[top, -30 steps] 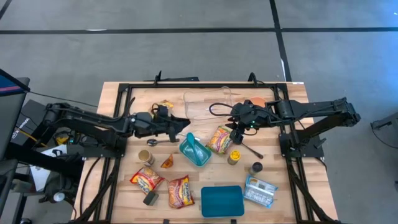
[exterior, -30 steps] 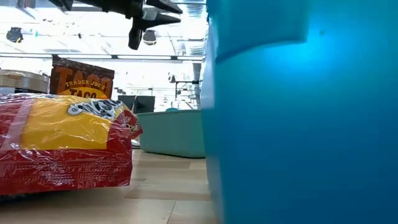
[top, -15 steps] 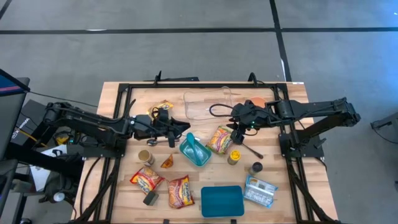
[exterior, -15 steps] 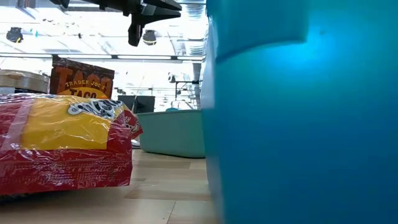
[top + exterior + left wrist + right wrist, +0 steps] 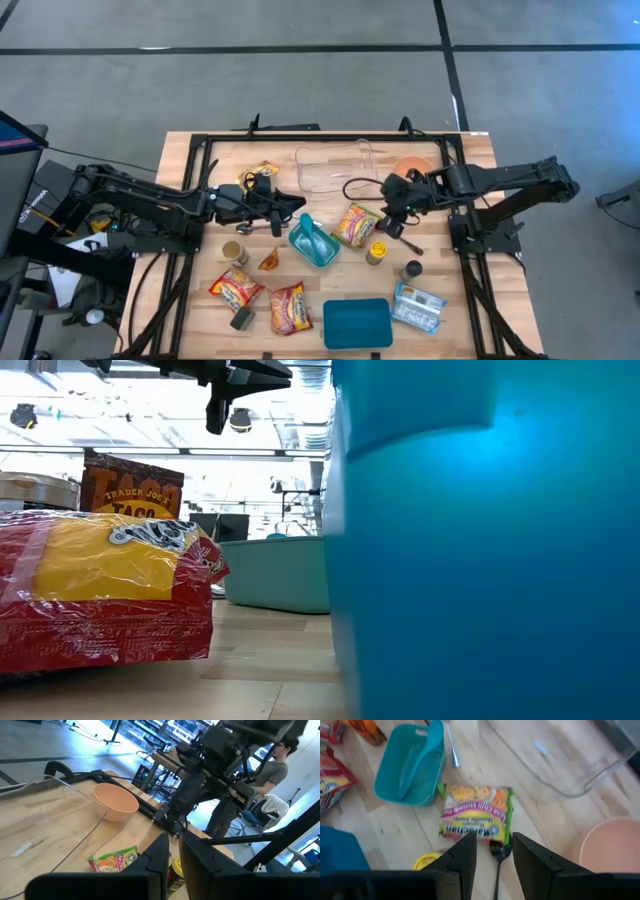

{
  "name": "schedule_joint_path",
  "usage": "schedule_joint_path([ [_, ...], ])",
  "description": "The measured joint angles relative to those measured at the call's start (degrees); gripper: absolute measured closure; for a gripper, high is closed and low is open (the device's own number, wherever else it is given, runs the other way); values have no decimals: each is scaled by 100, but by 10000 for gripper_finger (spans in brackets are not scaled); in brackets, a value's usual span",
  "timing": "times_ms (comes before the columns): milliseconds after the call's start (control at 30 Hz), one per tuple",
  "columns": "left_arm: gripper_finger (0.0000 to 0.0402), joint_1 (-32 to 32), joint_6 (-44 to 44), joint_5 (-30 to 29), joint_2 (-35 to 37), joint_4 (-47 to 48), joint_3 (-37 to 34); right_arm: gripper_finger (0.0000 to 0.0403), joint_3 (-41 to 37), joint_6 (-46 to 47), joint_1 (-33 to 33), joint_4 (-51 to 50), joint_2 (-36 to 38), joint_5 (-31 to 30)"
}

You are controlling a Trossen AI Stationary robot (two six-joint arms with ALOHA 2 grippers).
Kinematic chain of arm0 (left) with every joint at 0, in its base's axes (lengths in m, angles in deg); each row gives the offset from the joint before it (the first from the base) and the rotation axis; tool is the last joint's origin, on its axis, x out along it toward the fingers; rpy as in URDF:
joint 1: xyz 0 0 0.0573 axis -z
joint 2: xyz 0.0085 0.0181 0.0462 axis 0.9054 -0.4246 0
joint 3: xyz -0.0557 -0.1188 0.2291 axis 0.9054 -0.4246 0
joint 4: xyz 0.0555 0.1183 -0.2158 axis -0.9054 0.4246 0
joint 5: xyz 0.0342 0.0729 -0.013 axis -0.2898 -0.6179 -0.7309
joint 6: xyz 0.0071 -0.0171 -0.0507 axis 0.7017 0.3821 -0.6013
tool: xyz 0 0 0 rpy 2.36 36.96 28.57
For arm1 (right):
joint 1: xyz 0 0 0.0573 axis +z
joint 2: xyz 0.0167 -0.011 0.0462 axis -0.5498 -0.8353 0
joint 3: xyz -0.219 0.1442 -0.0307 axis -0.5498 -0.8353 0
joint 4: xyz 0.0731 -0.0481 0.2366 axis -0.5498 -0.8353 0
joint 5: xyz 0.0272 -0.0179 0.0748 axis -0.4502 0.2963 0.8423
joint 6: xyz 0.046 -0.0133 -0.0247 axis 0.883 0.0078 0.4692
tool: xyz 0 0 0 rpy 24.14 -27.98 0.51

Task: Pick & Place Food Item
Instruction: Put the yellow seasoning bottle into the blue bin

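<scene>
I'd bring my right gripper (image 5: 392, 222), jaws parted and empty, squarely over the green noodle packet (image 5: 476, 813) lying flat between the teal basket (image 5: 313, 241) and the orange bowl (image 5: 611, 849), then descend straight. The clear tray (image 5: 334, 166) and bowl look empty; the basket holds a teal spoon. My left gripper (image 5: 172, 851) seems nearly closed, holding nothing I can see.
</scene>
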Motion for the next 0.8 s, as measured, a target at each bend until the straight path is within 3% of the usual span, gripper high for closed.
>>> schedule_joint_path([
  [800,366,0,-2,7,0,-2,0,284,4,1416,1368,-57,-22,-12],
])
